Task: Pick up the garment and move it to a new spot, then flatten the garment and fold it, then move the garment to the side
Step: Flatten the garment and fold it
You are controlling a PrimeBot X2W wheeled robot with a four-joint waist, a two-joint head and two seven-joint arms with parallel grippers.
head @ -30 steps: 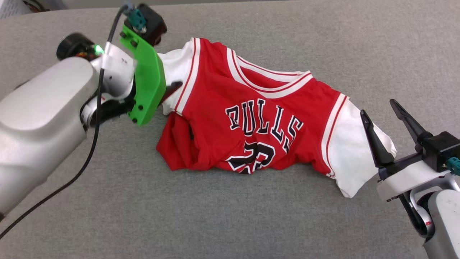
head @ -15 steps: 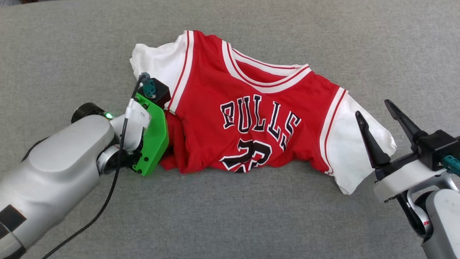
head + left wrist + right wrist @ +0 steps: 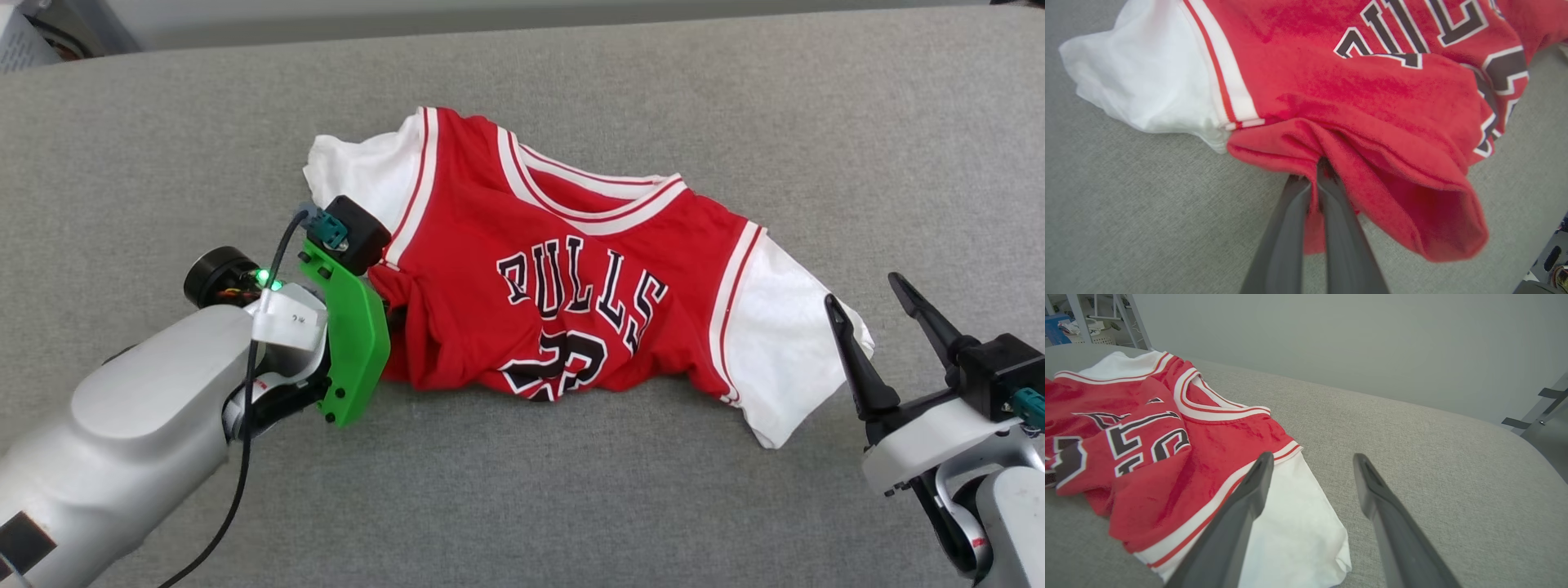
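Note:
The garment [image 3: 563, 286], a red jersey with white sleeves and black lettering, lies rumpled on the grey table [image 3: 522, 490]. My left gripper [image 3: 1315, 175] is shut on a fold of the red fabric at the garment's [image 3: 1372, 102] side, just below the white sleeve; in the head view its fingertips are hidden behind the green wrist bracket [image 3: 351, 343]. My right gripper [image 3: 869, 306] stands open just right of the other white sleeve, above the table. In the right wrist view its fingers [image 3: 1249, 494] straddle the sleeve's edge on the garment [image 3: 1180, 457] without touching it.
Grey cloth covers the whole table [image 3: 1433, 457]. A metal rack [image 3: 1106, 318] with a basket stands behind the table's far edge, and a grey wall rises beyond.
My left arm dropped from the sleeve's upper edge to the garment's lower side and its gripper closed on the red fabric. The head camera shifted. The right gripper stayed open.

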